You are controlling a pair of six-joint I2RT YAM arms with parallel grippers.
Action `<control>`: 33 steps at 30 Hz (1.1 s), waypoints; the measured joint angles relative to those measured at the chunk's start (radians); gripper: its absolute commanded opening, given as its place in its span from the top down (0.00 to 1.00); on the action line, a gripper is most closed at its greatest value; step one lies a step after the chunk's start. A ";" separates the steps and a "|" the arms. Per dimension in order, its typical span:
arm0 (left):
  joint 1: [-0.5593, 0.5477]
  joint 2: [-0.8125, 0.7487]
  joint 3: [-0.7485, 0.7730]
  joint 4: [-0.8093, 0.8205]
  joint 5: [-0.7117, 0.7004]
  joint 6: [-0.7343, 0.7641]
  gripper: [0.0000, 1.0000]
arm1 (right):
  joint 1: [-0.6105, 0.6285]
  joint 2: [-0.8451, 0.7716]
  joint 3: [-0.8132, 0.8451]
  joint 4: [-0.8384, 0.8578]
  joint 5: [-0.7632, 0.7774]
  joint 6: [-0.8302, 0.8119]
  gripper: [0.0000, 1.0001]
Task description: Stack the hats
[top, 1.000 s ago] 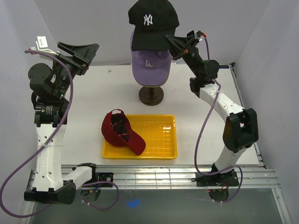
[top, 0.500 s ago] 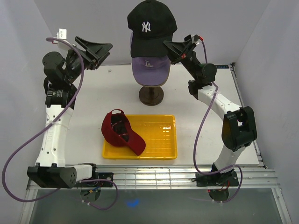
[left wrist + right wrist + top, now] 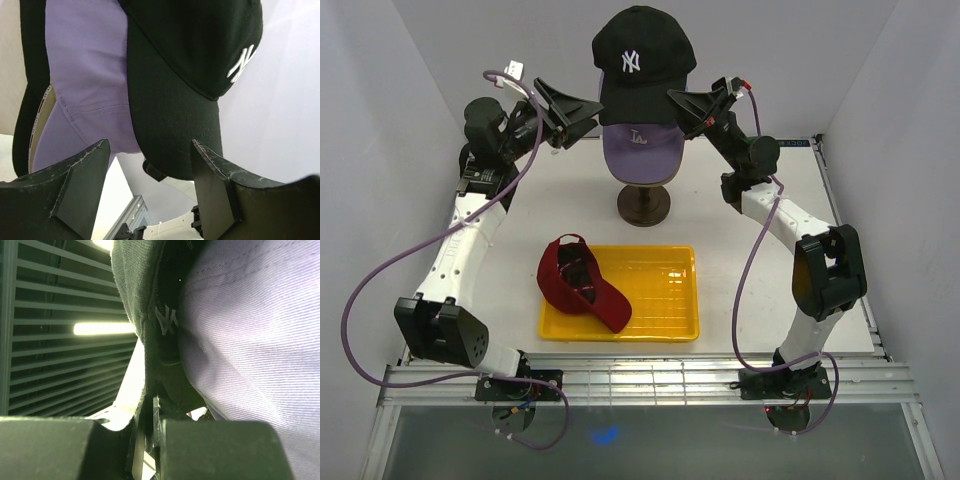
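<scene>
On my overhead view the black cap (image 3: 642, 60) sits highest. It is a smooth twill dome with a curved brim and a white stitched "NY" on the front. It rides tilted on the lavender cap (image 3: 640, 145), which carries a small pale "LA" mark. Both are perched on a stand with a round, dark wooden foot (image 3: 643, 206) at the far middle of the white bench (image 3: 520, 230).

The right pincer (image 3: 678, 105) is pressed together on the black cap's lower edge. On its wrist camera the thin dark fabric is nipped in the narrow slit between the two blocks (image 3: 147, 415). A small tone-on-tone "NY" is stitched just above, and ribbed lavender cloth fills the right side of that view.

The left pincer (image 3: 588, 118) is spread wide just beside the black cap's other side. Its matte, scuffed wedge-shaped fingers (image 3: 80, 170) frame the black brim without touching it.

The red cap (image 3: 578, 282) lies tipped on its side with the hollow showing. It rests on the left end of the glossy yellow tray (image 3: 665, 295), which has a gridded floor. I cannot read any logo on it.
</scene>
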 measured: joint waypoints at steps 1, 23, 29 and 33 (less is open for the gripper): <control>-0.001 0.002 0.000 0.008 0.003 -0.003 0.25 | 0.000 0.000 0.000 0.000 0.000 0.000 0.92; -0.040 0.004 -0.007 0.104 0.012 -0.050 0.25 | -0.008 0.006 0.000 0.023 -0.014 0.018 0.92; -0.055 0.002 -0.048 0.110 0.016 -0.051 0.25 | -0.007 0.009 0.000 0.021 -0.018 0.017 0.92; -0.060 0.002 -0.066 0.111 0.016 -0.055 0.24 | -0.007 0.012 0.000 0.020 -0.026 0.016 0.92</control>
